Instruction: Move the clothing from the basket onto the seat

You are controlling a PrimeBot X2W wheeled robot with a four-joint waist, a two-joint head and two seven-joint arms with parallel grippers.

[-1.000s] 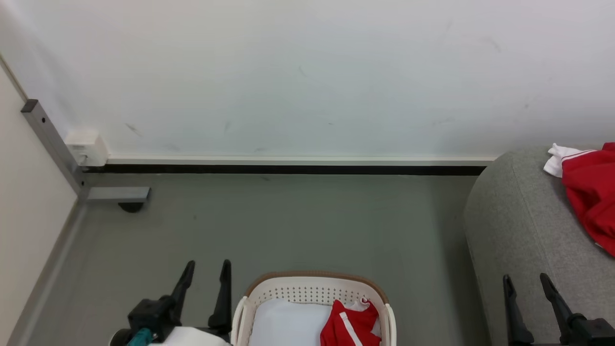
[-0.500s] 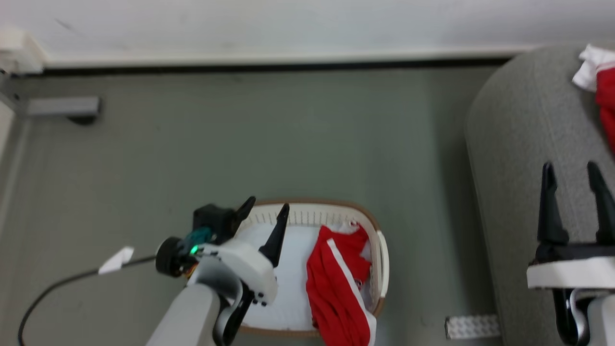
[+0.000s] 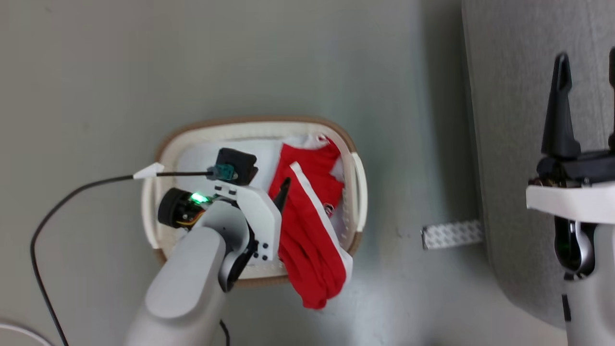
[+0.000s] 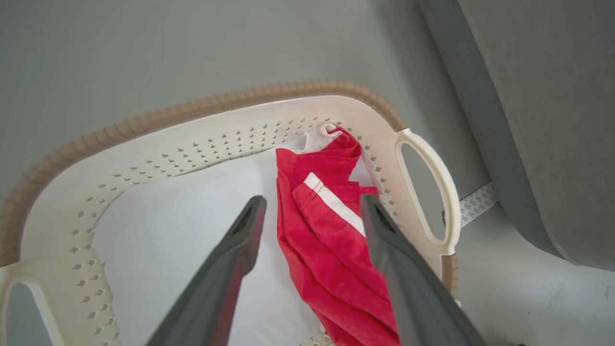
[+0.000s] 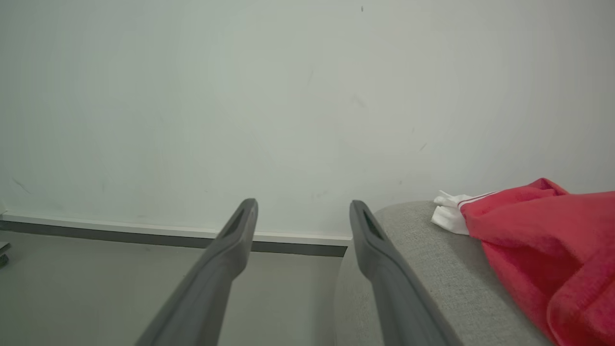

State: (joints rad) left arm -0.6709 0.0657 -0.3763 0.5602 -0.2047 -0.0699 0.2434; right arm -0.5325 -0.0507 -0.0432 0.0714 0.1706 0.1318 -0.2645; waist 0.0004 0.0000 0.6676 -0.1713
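Clothing (image 3: 301, 230) lies in the right half of the basket (image 3: 250, 120), a long red bundle. Its axis runs from the far right corner towards the robot, and its white stripe follows that line. The near end spills over the brown rim and hangs outside. The basket stands on the floor (image 3: 96, 72) near the seat (image 3: 509, 120), not touching it.

A second ago the left pincer (image 4: 312, 204) hung outside the basket's left wall. Now it reaches over the basket, jaws wide apart, straddling the red fabric; contact cannot be told. The head camera has tipped down, so the whole basket sits in its view where only the far end showed.

The right pincer (image 3: 587, 55) hovers open over the seat. Its wrist view adds a second red piece (image 5: 543, 230) lying on the seat. The left wrist view shows the pale pad (image 4: 182, 230) under the clothing.
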